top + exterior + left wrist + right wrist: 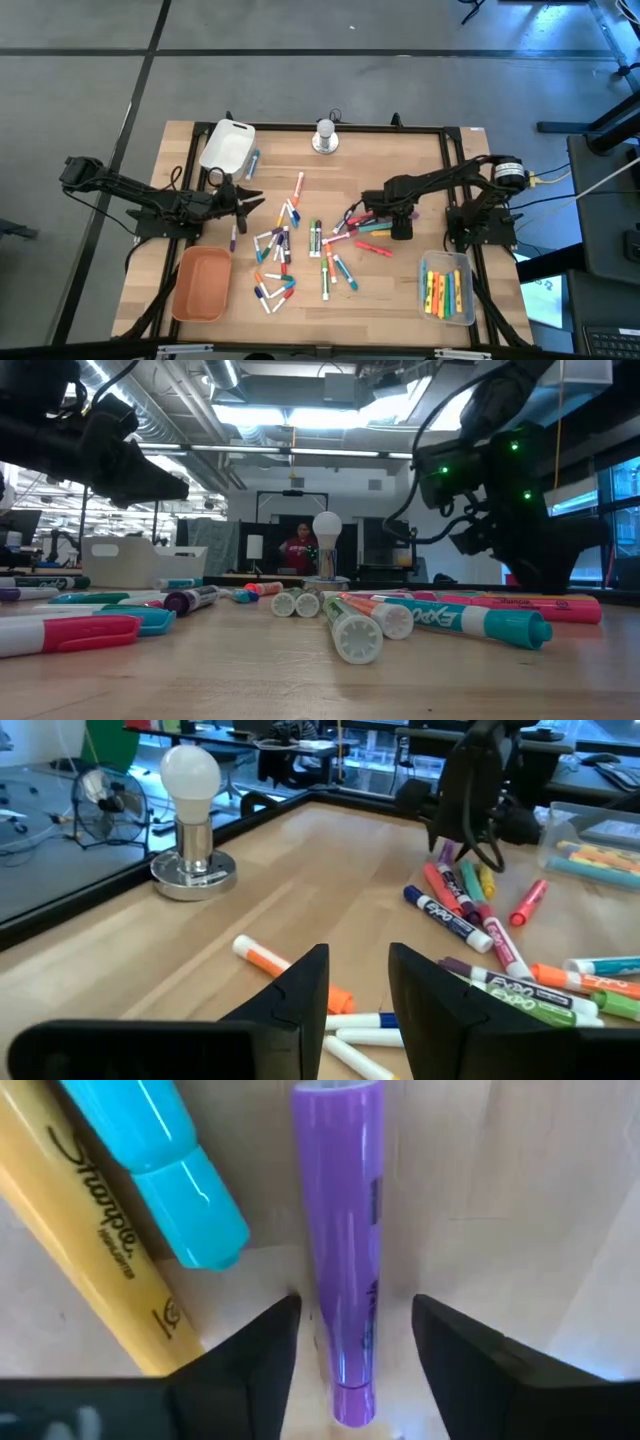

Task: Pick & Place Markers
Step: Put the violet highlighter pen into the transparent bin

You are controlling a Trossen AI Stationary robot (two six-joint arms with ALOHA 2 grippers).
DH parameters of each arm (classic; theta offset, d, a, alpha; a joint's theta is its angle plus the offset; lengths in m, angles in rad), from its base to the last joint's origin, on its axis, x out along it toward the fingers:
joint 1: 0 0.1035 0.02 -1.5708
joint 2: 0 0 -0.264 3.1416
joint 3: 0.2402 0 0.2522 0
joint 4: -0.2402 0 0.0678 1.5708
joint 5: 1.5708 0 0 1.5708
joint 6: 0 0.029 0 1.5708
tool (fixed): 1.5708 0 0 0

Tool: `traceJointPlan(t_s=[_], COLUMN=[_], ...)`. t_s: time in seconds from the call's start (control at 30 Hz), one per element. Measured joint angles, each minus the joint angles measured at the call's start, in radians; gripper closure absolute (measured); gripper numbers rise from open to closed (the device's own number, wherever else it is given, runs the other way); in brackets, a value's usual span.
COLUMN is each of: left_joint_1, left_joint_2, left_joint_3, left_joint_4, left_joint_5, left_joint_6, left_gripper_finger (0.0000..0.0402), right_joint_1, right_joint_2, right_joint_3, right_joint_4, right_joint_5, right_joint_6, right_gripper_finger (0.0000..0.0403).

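Observation:
Many markers (300, 245) lie scattered flat on the wooden table between my two arms. My right gripper (355, 1335) points steeply down over the right part of the pile, open. Its fingers stand on either side of a purple marker (345, 1250) that lies on the table. A yellow marker (90, 1250) and a cyan marker (170, 1170) lie beside it. My left gripper (358, 990) hovers above the table's left part (250, 197), pointing nearly level toward the pile, open, with nothing between its fingers.
A white tray (227, 145) stands at the far left and an orange tray (203, 283) at the near left. A clear tray (447, 287) at the near right holds several markers. A light bulb on a metal base (325, 135) stands at the far edge. A person (297, 545) shows beyond the table.

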Motion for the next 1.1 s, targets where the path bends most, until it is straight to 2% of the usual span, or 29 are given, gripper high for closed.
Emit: traceJointPlan(t_s=[0.1, 0.3, 0.4, 0.5, 0.63, 0.7, 0.77, 0.83, 0.9, 0.97, 1.1], left_joint_1=[0.000, 0.000, 0.000, 0.000, 0.000, 0.000, 0.000, 0.000, 0.000, 0.000, 0.000], left_joint_2=[0.000, 0.004, 0.009, 0.018, 0.032, 0.037, 0.047, 0.056, 0.061, 0.070, 0.088], left_joint_3=[0.000, 0.000, 0.000, 0.000, 0.000, 0.000, 0.000, 0.000, 0.000, 0.000, 0.000], left_joint_4=[0.000, -0.002, -0.002, -0.003, -0.007, -0.014, -0.013, -0.021, -0.033, -0.045, -0.062], left_joint_5=[-0.003, -0.015, -0.027, -0.029, -0.032, -0.032, -0.032, -0.032, -0.032, -0.034, -0.026], left_joint_6=[0.000, 0.000, -0.005, -0.020, -0.027, -0.035, -0.051, -0.067, -0.083, -0.098, -0.131], left_gripper_finger=[0.0299, 0.0299, 0.0300, 0.0300, 0.0300, 0.0300, 0.0300, 0.0300, 0.0300, 0.0300, 0.0300], right_joint_1=[-0.010, -0.054, -0.063, -0.063, -0.049, -0.022, 0.016, 0.065, 0.134, 0.228, 0.410], right_joint_2=[0.001, 0.002, 0.005, -0.007, -0.102, -0.151, -0.206, -0.248, -0.281, -0.307, -0.321], right_joint_3=[-0.013, -0.014, 0.023, 0.084, 0.219, 0.275, 0.346, 0.389, 0.425, 0.440, 0.454], right_joint_4=[0.006, 0.004, -0.056, -0.228, -0.357, -0.441, -0.441, -0.514, -0.502, -0.507, -0.510], right_joint_5=[-0.011, -0.069, -0.074, -0.043, -0.026, -0.009, 0.017, 0.022, 0.076, 0.140, 0.107], right_joint_6=[0.008, 0.019, 0.052, 0.097, 0.207, 0.342, 0.575, 0.842, 1.040, 1.166, 1.386], right_gripper_finger=[0.0237, 0.0342, 0.0341, 0.0341, 0.0341, 0.0341, 0.0341, 0.0341, 0.0341, 0.0340, 0.0329])
